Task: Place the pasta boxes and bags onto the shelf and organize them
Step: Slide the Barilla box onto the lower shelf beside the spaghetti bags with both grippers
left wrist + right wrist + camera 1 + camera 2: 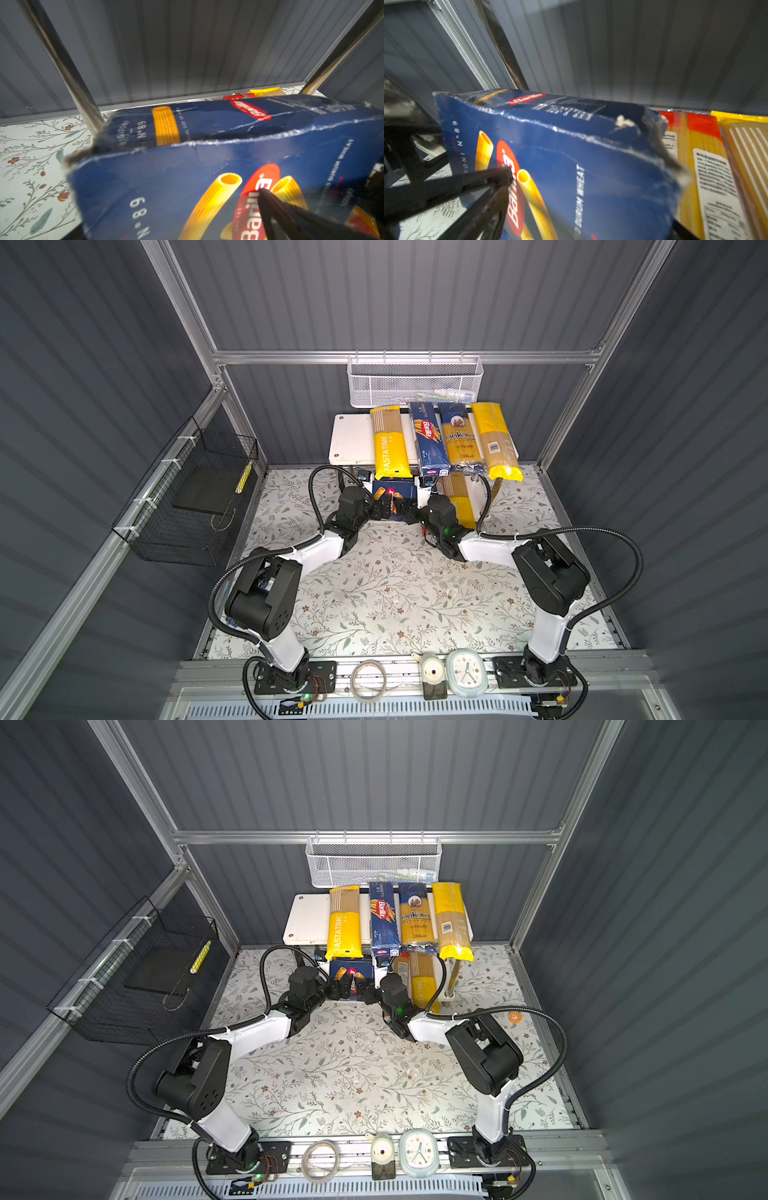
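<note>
Dark-blue cardboard, creased and frayed at the corners, the rigatoni box point(395, 489) sits at the near edge of the shelf point(351, 439), lower tier, between the left gripper point(380, 508) and the right gripper point(409, 512), whose jaw spread cannot be told; probably light yet crushable, it is best held across its narrow sides.

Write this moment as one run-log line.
rigatoni box: partly under top board | shelf: four packs on top | jaws: both at box, grip unclear

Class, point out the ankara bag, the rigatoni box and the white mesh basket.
ankara bag point(459, 434): in a top view, on its logo.
rigatoni box point(166, 176): left wrist view, on its blue front face.
white mesh basket point(415, 385): in a top view, on its front wall.
</note>
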`<state>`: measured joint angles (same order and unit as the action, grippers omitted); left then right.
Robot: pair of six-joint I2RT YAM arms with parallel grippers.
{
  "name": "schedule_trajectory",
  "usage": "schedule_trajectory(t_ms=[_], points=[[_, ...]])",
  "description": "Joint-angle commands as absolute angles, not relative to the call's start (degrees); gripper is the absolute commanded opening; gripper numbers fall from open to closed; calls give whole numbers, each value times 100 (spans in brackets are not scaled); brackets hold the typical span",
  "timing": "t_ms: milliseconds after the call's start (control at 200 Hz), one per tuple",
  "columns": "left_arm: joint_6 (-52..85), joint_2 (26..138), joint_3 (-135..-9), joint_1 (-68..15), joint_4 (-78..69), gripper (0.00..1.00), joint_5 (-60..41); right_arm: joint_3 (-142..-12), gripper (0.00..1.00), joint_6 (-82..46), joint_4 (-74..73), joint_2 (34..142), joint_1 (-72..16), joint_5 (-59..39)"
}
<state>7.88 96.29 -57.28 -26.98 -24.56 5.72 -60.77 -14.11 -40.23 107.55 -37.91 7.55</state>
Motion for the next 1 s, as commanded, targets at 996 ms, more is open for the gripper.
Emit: schedule_trajectory(t_ms=[996], points=[[607,9511,-6222,-2584,-2088,100,352,-5510,93,-1761,-3843,10093,-3687,48]])
